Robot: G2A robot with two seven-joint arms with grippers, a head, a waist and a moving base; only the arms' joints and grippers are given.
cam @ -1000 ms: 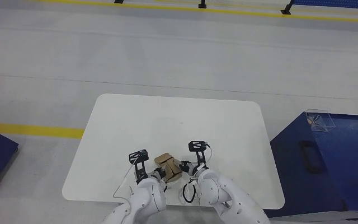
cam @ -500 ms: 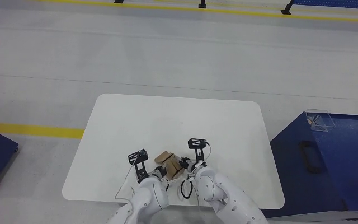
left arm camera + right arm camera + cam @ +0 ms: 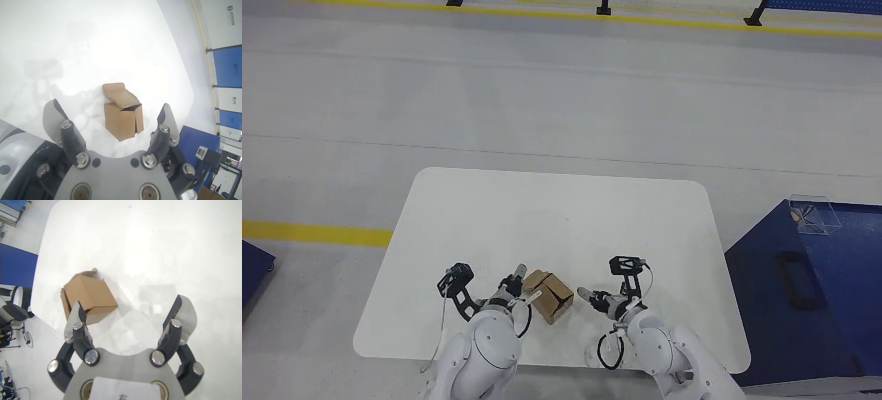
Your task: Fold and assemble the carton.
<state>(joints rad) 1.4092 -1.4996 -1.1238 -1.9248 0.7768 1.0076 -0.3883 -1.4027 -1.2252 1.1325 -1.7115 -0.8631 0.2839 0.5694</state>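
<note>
I am working in a large industrial test hall. The pale grey floor (image 3: 562, 100) runs wide and is marked with yellow lines (image 3: 312, 233). Blue and white partition panels (image 3: 229, 64) stand on black feet along its edge. My white bench (image 3: 562, 210) stands alone in the open, with a blue cabinet (image 3: 802, 290) beside it, and cables (image 3: 28, 336) trail on the floor.

A yellow stripe (image 3: 312, 233) is running across the grey floor (image 3: 562, 90); a blue cabinet (image 3: 802, 290) is standing beside the white table (image 3: 562, 210).
</note>
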